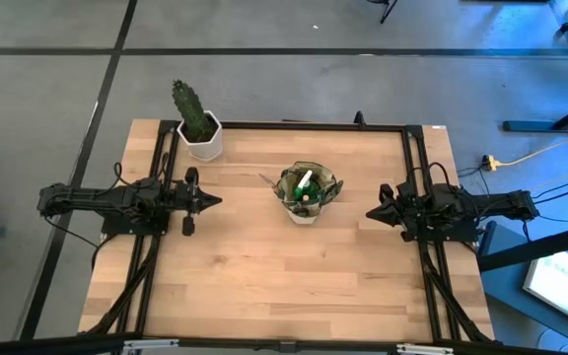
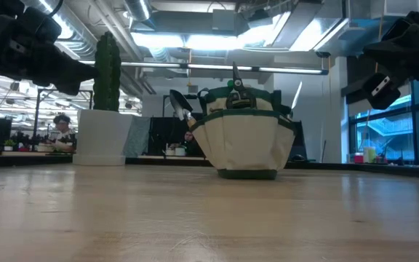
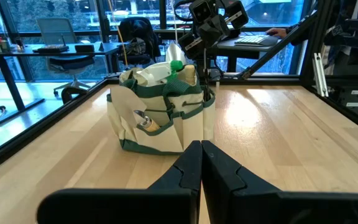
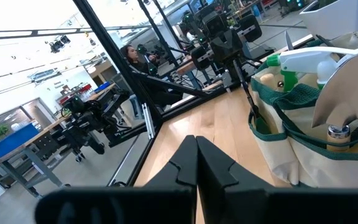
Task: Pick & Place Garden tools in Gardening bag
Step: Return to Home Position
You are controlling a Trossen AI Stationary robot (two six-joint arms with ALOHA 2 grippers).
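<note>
Now the small olive-green and tan fabric gardening bag (image 1: pixel 307 193) stands upright mid-table on the light wooden table (image 1: pixel 264 286). A green spray bottle (image 4: pixel 294 61) with a white trigger and a pale metal trowel (image 4: pixel 347 87) stick out of it. Left gripper (image 1: pixel 217 200) hovers left of the bag, fingers pressed together, empty. Right gripper (image 1: pixel 369 213) is right of the bag, likewise closed and empty. A green cactus (image 1: pixel 191 106) in a white pot (image 1: pixel 205 146) sits at the far left.
</note>
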